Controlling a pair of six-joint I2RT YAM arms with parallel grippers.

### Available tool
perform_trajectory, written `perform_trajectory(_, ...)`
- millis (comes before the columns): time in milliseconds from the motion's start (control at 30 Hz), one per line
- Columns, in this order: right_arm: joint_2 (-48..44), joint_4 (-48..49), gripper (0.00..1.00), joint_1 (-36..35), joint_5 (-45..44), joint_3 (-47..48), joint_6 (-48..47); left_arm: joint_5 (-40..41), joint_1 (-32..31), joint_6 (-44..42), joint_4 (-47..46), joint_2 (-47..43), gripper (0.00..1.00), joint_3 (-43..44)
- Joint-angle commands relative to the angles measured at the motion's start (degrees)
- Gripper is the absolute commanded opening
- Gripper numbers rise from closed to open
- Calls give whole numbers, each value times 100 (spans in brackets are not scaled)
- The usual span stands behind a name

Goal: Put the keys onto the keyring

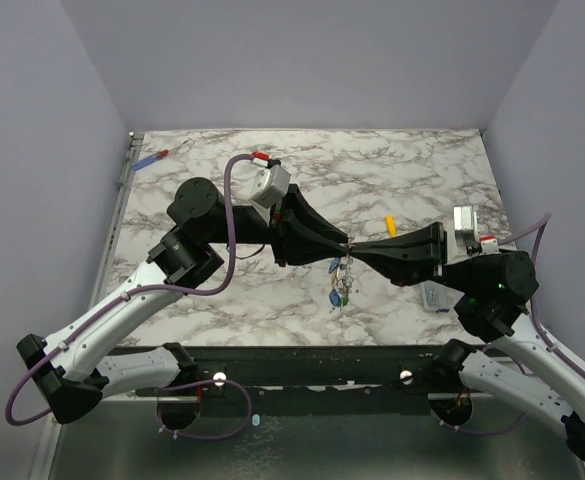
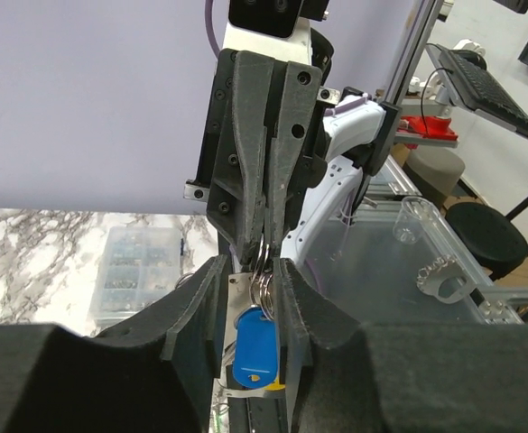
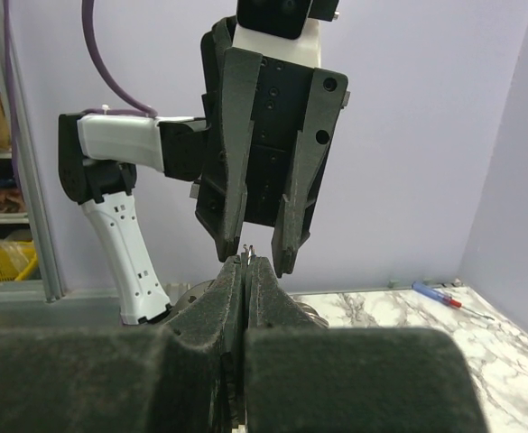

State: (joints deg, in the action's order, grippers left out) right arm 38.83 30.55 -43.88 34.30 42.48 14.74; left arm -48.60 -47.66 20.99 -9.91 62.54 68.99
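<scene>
Both grippers meet tip to tip above the middle of the marble table [image 1: 222,300]. My right gripper [image 1: 357,246] [image 3: 245,263] is shut on the thin silver keyring [image 2: 264,285], whose metal edge [image 3: 248,251] pokes out past its pads. My left gripper [image 1: 343,243] [image 2: 250,275] is open, its fingers [image 3: 230,236] standing either side of the ring with a gap. Below the ring hang the keys [image 1: 340,284] with a blue tag [image 2: 256,347] and a bit of a yellow one; the keys' blades are mostly hidden.
A yellow-handled screwdriver [image 1: 390,226] lies right of centre. A small clear plastic box [image 1: 434,297] [image 2: 137,266] sits under the right arm. A blue and red screwdriver [image 1: 152,159] [image 3: 437,295] lies at the far left corner. Purple cables loop off both arms.
</scene>
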Motion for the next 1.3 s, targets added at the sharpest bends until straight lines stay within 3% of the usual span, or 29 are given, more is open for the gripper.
perform_trajectory(0,-31,381,1,-28,-138,39,-20,11,-21,132,-303,46,29,-60)
perform_trajectory(200,17,423,1,-30,-114,43,-6,20,-21,153,-301,-228,25,-118)
perform_trajectory(333,59,491,1,-26,-69,33,33,73,-18,213,-396,89,21,-180)
perform_trajectory(533,81,571,1,-30,-36,26,47,-18,-23,448,-669,148,1,-312)
perform_trajectory(800,28,439,2,-25,-253,-16,79,266,-10,446,-730,97,0,-341)
perform_trajectory(867,-24,224,18,-28,-365,13,-3,333,-15,373,-623,91,0,-292)
perform_trajectory(1033,-218,-438,40,-29,-579,79,-262,448,-12,161,-281,99,0,-138)
perform_trajectory(1267,-652,-2122,60,-30,-1273,488,-1014,560,-7,-292,458,143,0,149)
